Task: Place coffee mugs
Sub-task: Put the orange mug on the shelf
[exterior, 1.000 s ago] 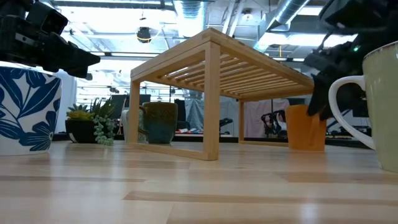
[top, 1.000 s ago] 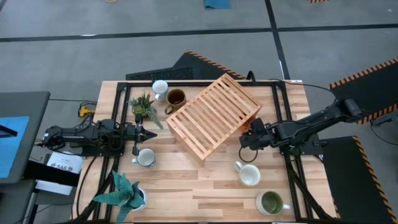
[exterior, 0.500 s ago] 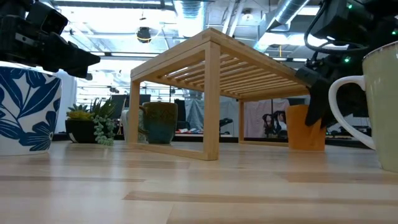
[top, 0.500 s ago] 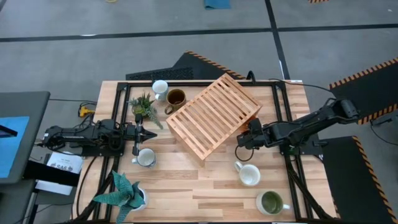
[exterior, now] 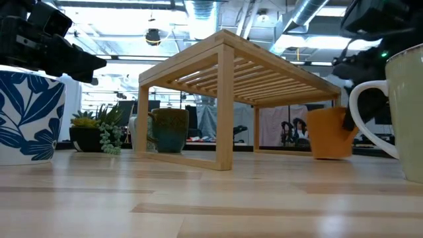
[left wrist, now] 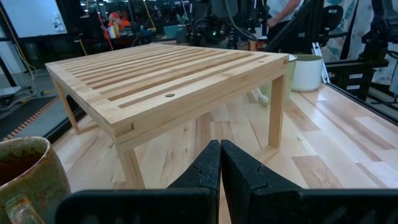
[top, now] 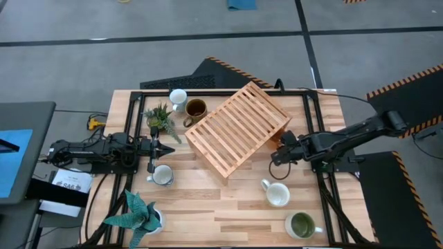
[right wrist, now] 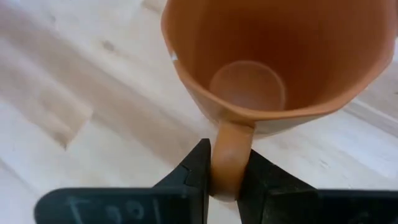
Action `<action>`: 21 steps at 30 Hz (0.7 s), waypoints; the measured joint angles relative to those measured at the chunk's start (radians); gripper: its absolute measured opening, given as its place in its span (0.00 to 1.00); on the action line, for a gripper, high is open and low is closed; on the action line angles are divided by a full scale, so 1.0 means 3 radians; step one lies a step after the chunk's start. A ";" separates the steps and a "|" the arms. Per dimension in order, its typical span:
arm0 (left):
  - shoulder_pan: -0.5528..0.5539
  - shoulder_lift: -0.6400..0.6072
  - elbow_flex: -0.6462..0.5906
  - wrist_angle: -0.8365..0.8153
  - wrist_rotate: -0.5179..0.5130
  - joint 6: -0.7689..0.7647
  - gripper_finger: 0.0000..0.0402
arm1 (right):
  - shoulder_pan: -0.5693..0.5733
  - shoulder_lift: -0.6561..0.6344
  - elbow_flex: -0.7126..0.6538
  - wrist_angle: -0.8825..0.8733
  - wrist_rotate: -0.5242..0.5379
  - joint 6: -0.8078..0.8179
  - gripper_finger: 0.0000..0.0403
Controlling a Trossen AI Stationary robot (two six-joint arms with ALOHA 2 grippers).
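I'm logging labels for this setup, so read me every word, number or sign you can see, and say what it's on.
Nothing reads clearly.
White label beside the left arm: dark print, too small to read.
Orange mug: no lettering visible.
Wooden rack: no lettering visible.

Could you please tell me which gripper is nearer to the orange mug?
Right. The right gripper has its jaws closed on the orange mug by its handle; the left gripper waits beyond the rack.
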 joint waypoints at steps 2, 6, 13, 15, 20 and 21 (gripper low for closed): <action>0.0000 0.0000 0.0000 0.0001 0.0000 0.0000 0.00 | 0.0050 -0.0135 0.0000 -0.0081 -0.0124 -0.0074 0.18; 0.0000 0.0000 -0.0001 0.0001 0.0000 0.0000 0.00 | 0.0168 -0.0341 0.0000 -0.0070 -0.0431 -0.0414 0.18; 0.0000 0.0000 0.0000 0.0001 0.0000 0.0000 0.00 | 0.0361 -0.0562 0.0000 -0.0028 -0.0703 -0.0999 0.18; 0.0000 0.0000 0.0000 0.0000 0.0000 0.0000 0.00 | 0.0423 -0.0635 0.0000 -0.0013 -0.0773 -0.1137 0.18; 0.0000 0.0000 -0.0001 0.0001 0.0000 -0.0001 0.00 | 0.0565 -0.0873 0.0000 -0.0020 -0.0843 -0.1377 0.18; 0.0000 0.0000 0.0000 0.0000 0.0000 0.0000 0.00 | 0.0580 -0.0932 0.0000 -0.0018 -0.0841 -0.1410 0.18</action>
